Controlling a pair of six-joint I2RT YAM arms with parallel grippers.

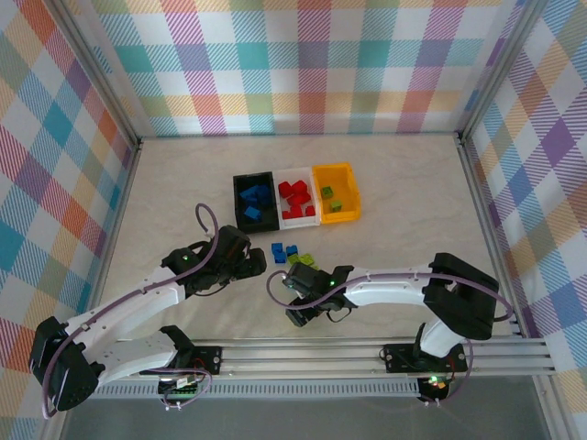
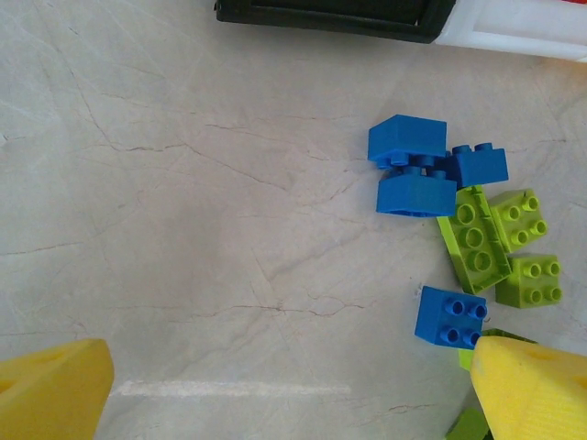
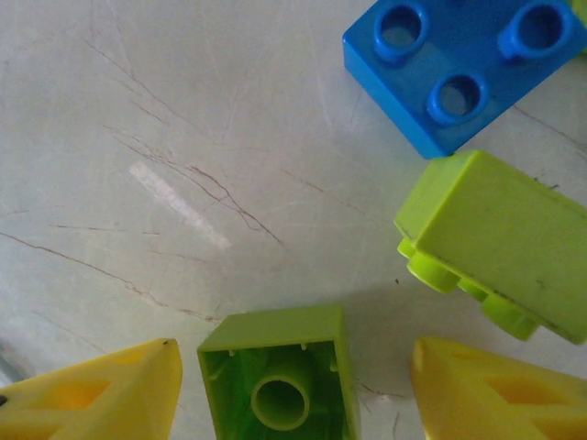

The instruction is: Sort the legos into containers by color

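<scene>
Three containers stand in a row: the black bin (image 1: 255, 202) holds blue legos, the white bin (image 1: 298, 198) red ones, the orange-yellow bin (image 1: 336, 192) lime green ones. Loose blue legos (image 1: 283, 251) and green legos (image 1: 302, 260) lie in front of them. My left gripper (image 2: 289, 394) is open over bare table. A blue brick (image 2: 449, 316) lies by its right finger, with more blue bricks (image 2: 413, 170) and green bricks (image 2: 500, 243) beyond. My right gripper (image 3: 293, 394) is open around an upside-down green brick (image 3: 280, 371), with a gap on each side.
Another green brick (image 3: 500, 238) lies on its side just past my right finger, and a blue brick (image 3: 459, 64) sits beyond it. Only the right (image 1: 298, 282) gripper works at the pile; the left hovers beside it. Plaid walls enclose the table.
</scene>
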